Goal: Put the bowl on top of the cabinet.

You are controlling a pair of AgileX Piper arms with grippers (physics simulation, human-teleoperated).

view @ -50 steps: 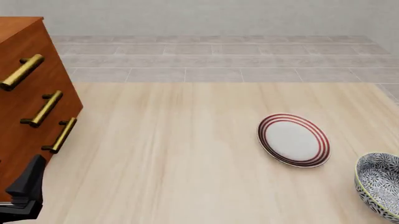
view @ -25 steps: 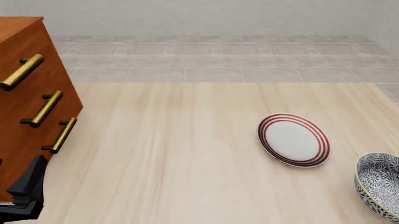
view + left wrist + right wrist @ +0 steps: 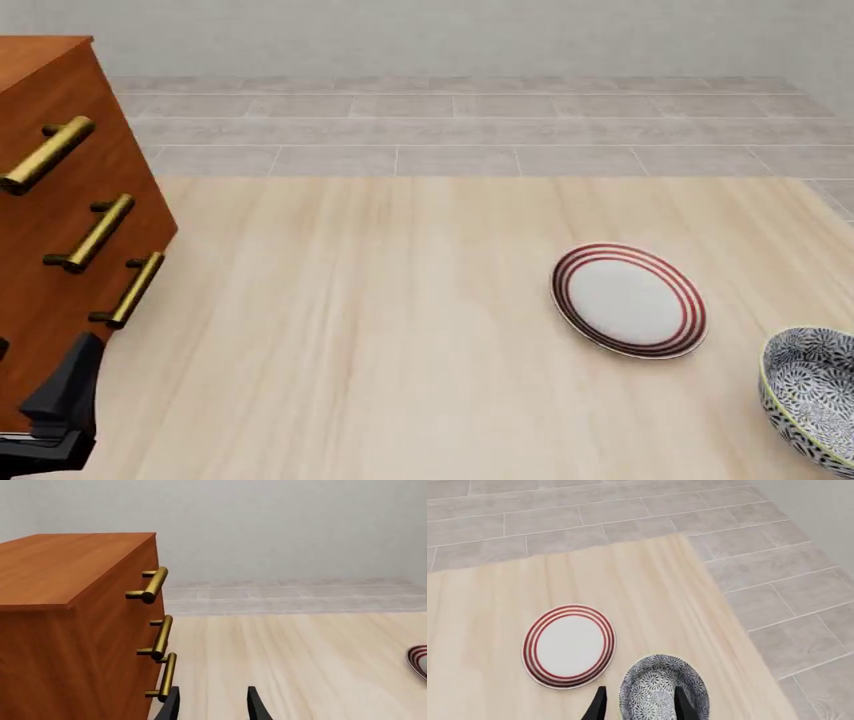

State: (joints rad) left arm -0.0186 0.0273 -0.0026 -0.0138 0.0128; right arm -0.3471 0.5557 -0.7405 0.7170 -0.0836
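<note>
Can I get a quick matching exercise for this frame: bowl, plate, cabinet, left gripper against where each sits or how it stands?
Column 1:
1. bowl
2. plate
3. cabinet
4. left gripper

Column 2:
A. stands at the table's left edge, brass handles facing the table
B. lies flat right of the table's middle
C. open, holding nothing, beside the cabinet
D. at the table's near right corner, cut by the front view's edge

Pairs: 1-D, 2-B, 3-A, 4-C

cabinet (image 3: 60, 220) far left | plate (image 3: 627, 299) right-ctr | bowl (image 3: 811, 396) prob. just right-front
</note>
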